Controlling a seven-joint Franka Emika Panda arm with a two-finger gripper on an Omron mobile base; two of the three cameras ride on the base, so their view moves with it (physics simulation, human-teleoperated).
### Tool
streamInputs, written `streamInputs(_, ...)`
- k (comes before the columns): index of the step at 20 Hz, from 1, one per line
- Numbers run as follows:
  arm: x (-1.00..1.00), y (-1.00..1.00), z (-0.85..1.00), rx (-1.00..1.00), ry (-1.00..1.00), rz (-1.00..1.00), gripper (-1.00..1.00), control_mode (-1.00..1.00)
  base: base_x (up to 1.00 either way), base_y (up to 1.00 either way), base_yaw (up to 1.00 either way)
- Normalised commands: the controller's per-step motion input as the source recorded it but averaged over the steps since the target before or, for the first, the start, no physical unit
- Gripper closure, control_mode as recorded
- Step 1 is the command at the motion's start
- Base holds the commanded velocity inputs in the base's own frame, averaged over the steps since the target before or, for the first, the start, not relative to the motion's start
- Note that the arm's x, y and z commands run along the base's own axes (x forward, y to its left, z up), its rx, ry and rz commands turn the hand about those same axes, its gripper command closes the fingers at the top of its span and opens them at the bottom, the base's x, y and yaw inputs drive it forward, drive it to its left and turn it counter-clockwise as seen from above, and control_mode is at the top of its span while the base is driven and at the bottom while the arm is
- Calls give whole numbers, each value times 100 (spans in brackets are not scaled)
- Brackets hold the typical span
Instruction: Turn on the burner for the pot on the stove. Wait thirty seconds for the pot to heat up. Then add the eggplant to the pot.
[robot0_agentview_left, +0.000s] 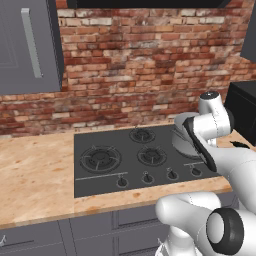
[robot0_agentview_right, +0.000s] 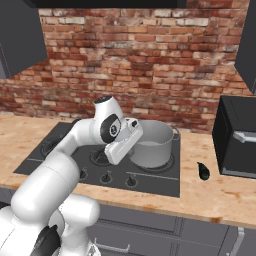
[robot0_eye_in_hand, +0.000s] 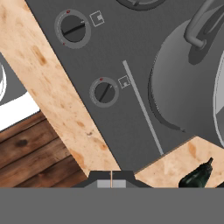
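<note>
Right base view: the stove (robot0_agentview_right: 150, 182) carries the pot (robot0_agentview_right: 154, 143) on its right burner; no flame shows, so ignition appears outstanding, heating and loading likewise; the eggplant (robot0_agentview_right: 203, 171) lies on the counter (robot0_agentview_right: 220, 195) right of the stove, apart from it, open room around; the gripper (robot0_agentview_right: 117, 152) hangs above the knob (robot0_eye_in_hand: 104, 92) row; whether its jaws are parted, I cannot tell.

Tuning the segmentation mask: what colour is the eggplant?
Nearly black, with a dark green sheen; the eggplant shows best in the hand view.
</note>
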Motion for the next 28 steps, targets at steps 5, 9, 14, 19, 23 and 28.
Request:
streamInputs(5,0,0,0,0,0,0,100,-100,0,0,0)
streamInputs(9,0,0,0,0,0,0,100,-100,0,0,0)
streamInputs(14,0,0,0,0,0,0,100,-100,0,0,0)
streamInputs(19,0,0,2,0,0,0,100,-100,0,0,0)
streamInputs(23,-41,0,24,0,-3,-8,100,-100,0,0,0)
streamInputs(28,-30,-40,53,5,7,-37,100,-100,0,0,0)
